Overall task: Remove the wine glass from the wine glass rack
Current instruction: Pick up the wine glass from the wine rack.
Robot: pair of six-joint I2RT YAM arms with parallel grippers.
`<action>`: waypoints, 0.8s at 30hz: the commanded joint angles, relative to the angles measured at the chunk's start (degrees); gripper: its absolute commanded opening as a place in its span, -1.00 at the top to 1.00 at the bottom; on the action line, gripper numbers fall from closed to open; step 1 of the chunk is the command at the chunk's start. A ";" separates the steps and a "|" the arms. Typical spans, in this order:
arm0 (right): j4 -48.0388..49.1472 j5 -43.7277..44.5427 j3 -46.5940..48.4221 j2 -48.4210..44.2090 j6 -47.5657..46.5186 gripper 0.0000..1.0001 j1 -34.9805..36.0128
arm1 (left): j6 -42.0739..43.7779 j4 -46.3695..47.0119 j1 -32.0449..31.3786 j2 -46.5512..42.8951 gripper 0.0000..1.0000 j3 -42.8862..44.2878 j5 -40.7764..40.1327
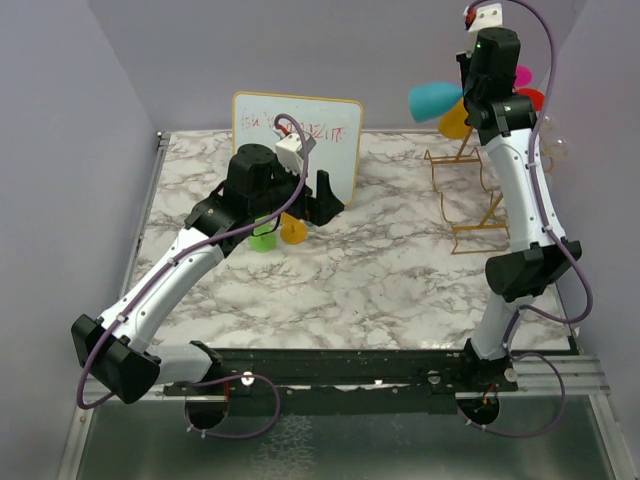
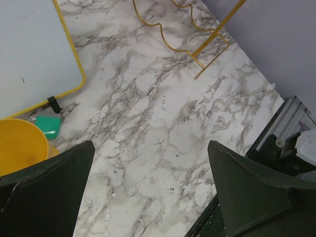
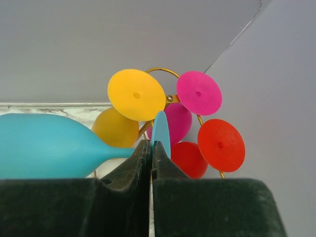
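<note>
My right gripper [image 3: 152, 144] is shut on the thin stem of a light blue wine glass [image 3: 44, 145], which lies sideways with its bowl to the left and its foot disc [image 3: 161, 132] just right of the jaws. In the top view that wine glass [image 1: 435, 98] hangs high at the back right, beside the top of the gold wire wine glass rack [image 1: 470, 190]. Yellow [image 3: 136, 95], pink [image 3: 198, 92] and red [image 3: 220, 144] glasses hang on the rack behind it. Whether the blue glass touches a hook is hidden. My left gripper [image 2: 150, 148] stands open over bare marble.
A yellow-framed whiteboard [image 1: 300, 135] stands at the back centre. A green glass [image 1: 262, 238] and a yellow glass [image 1: 293, 232] stand on the marble table under the left arm. The rack's wire base [image 2: 197, 47] lies ahead of the left gripper. Purple walls enclose three sides.
</note>
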 commanded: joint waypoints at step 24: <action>-8.40 -19.56 -2.83 -7.75 14.05 0.99 1.46 | -4.89 5.01 -0.21 -3.66 -0.98 -1.71 -6.31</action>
